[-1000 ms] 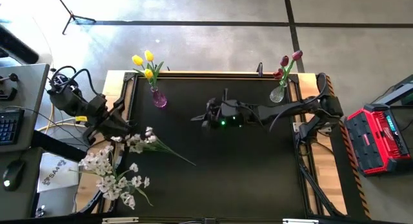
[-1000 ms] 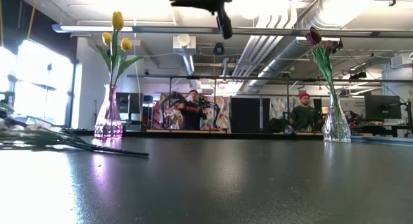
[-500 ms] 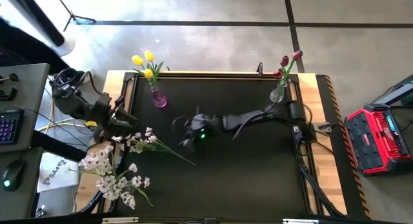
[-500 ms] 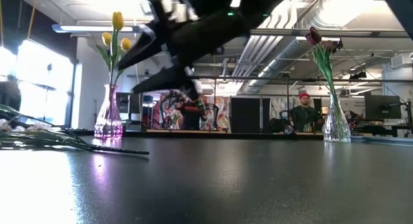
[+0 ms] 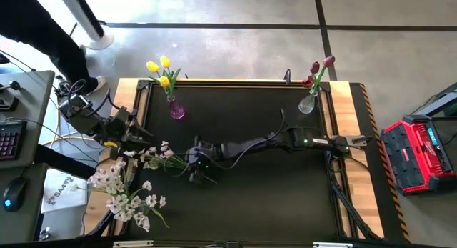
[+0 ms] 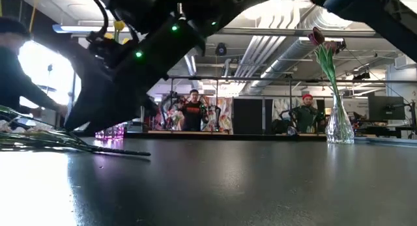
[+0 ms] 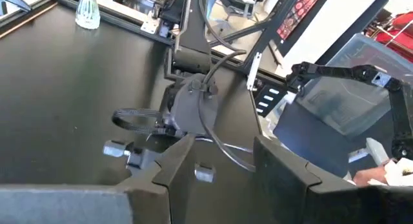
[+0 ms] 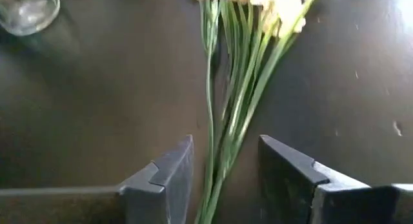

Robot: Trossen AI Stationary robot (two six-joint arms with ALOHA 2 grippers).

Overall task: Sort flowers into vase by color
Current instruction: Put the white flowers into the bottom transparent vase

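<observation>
The black table (image 5: 285, 198) fills the high view, and the right arm (image 5: 271, 142) is stretched long across it toward the left side. At that left edge lies the big spray of white blossoms (image 5: 128, 187), flat on the table with its green stems (image 8: 222, 121) trailing out toward the middle. Two vases stand along the far edge: the pink vase (image 5: 176, 109) carrying the yellow tulips (image 5: 158, 68), and the clear vase (image 5: 307, 103) with the dark red tulips (image 5: 318, 68). So the white sprays look like the ones left to sort.

The right gripper (image 5: 196, 169) is low over the stem ends — its jaws stand open with the bundle of stems running straight up between the two fingers (image 8: 164, 179). The left gripper (image 5: 139, 137) waits near the blossoms at the table's left edge, jaws parted and empty.

To do this well, the gripper should probably drop until the fingers straddle the stems near the table, close on one spray rather than the whole bundle, and grip well up the stalk — not at the thin tip, which would likely let the heavy head droop.
</observation>
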